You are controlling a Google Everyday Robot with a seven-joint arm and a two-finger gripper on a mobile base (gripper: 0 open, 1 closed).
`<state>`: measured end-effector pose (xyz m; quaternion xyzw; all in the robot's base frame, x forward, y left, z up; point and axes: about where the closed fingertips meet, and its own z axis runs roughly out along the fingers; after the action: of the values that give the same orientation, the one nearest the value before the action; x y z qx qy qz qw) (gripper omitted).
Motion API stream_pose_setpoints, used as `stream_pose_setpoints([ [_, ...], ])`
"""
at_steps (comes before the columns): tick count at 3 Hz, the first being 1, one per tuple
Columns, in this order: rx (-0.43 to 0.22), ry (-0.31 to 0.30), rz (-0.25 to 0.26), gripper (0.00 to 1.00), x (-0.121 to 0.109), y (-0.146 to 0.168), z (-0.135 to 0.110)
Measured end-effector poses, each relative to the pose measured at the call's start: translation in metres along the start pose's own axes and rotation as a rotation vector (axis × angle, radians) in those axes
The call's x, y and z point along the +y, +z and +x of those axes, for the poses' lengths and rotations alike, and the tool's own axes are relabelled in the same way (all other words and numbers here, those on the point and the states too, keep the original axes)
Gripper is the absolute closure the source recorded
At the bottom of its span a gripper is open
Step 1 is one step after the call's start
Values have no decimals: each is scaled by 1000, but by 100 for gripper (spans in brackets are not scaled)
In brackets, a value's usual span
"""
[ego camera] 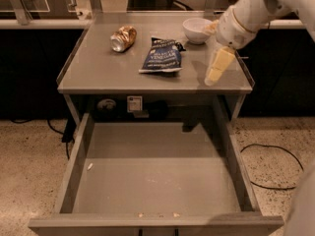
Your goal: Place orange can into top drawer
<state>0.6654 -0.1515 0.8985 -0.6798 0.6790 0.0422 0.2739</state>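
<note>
So the end effector [218, 67] hangs just over the right front part of the surface [98, 68], pointing down with nothing in it. It's wide open.

Closest risks first: the white bowl [198, 29] sits just behind it and the chip bag [161, 56] is near on its left. A straight sweep toward the can could bump the bowl or drag the bag along.

The orange can [123, 38] lies on its side well off to the left, beyond the bag. I'd guess it rolls if nudged, and those uneven sides could slip in a grip.

The top drawer [157, 181] is pulled open below and in front.

The arm [246, 14] comes in from the upper right, forearm sloping down-left, wrist bent downward.
</note>
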Motion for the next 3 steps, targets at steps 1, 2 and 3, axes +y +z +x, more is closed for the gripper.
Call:
stream_pose_setpoints([
  [1,-25,-31,23,0,-33,-6,-22],
  [2,-74,-69,22,0,-55,10,-55],
  [3,-79,-71,21,0,-56,12,-55],
])
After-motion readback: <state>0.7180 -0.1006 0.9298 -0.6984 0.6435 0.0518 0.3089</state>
